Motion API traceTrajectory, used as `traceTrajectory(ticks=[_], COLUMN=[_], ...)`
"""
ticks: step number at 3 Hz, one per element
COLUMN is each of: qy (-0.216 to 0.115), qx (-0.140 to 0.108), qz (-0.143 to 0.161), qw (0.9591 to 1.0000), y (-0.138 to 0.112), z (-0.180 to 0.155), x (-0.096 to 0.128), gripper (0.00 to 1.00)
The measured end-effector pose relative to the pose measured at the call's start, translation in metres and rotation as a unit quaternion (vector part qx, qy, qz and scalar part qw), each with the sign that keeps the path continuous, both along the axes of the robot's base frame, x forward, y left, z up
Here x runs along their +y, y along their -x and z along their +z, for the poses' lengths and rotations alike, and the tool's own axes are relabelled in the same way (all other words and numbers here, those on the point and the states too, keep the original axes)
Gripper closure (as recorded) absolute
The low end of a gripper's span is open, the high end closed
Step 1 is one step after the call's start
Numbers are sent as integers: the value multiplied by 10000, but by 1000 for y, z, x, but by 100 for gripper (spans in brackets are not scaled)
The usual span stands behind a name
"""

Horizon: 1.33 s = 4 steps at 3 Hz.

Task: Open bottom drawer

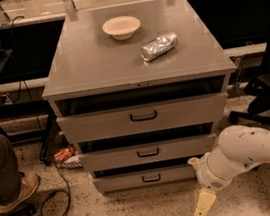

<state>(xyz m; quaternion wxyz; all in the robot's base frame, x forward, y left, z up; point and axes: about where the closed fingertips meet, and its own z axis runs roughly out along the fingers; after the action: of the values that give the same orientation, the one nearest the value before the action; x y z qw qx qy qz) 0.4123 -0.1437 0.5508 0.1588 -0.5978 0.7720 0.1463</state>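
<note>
The grey cabinet (pixel 93 65) has three drawers. The bottom drawer (pixel 121 182) is the lowest and narrowest front, with a small black loop handle (pixel 151 178) at its centre, and it sits nearly flush. The middle drawer (pixel 181 148) and the top drawer (pixel 186 111) above it stick out slightly. My white arm (pixel 247 151) comes in from the lower right. My gripper (pixel 205 203) hangs low over the floor, just in front of and below the bottom drawer's right end. It is right of the handle and not touching it.
A white bowl (pixel 121 27) and a silvery can lie on the cabinet top. A seated person's leg and shoe (pixel 6 175) are at the left, with a black cable (pixel 55 202) on the floor. A black chair base (pixel 267 95) stands at the right.
</note>
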Motion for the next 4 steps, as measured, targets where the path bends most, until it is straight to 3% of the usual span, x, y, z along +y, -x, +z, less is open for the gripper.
traceTrajectory(ticks=[1,2,3,4], qy=[-3,227,298,146], qx=[4,13,-178,-249], qz=[-18,-93,-180,-202], qw=[10000,9997,9992,9994], y=[0,-4,-18,-33], z=[-8,-60,-112,-176], x=[-3,-22,-42,-51], gripper=[0,0,0,0])
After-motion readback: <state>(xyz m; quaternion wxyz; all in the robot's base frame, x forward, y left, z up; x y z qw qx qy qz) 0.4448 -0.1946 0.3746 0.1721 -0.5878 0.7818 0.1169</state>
